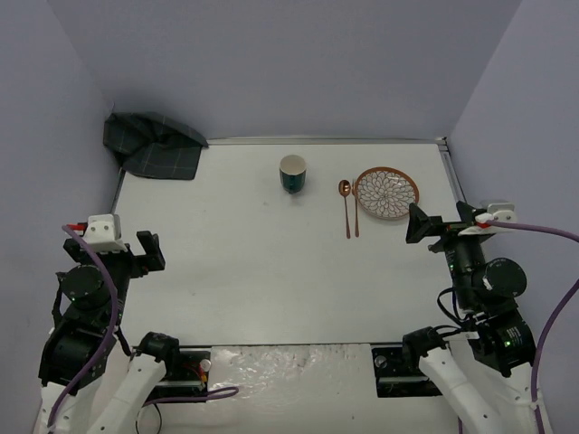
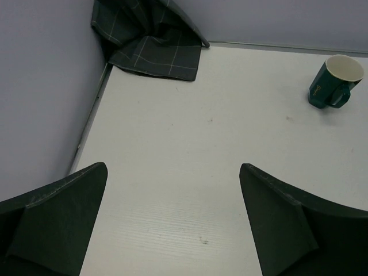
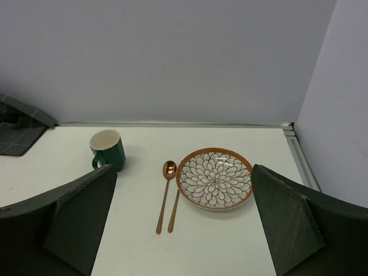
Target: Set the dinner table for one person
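1. From above, the white bench (image 1: 271, 280) fills the scene, with both arms at its near edge. The left tool (image 1: 151, 251) and right tool (image 1: 413, 224) are spread wide and grasp nothing.
2. A dark checked placemat (image 1: 156, 146) lies crumpled in the far left corner, against the wall.
3. Along the far side stand a green mug (image 1: 292, 174), then a copper spoon (image 1: 344, 206) and a thin copper stick (image 1: 355, 220) side by side, just left of a patterned plate (image 1: 386, 193).
4. We judge the setting not yet begun, and the placemat likely goes down first.
5. We would send the left tool to a free edge of the placemat and pinch it low. We would then draw it clear of the wall and spread it flat.
6. Leftover folds could make the plate rock.
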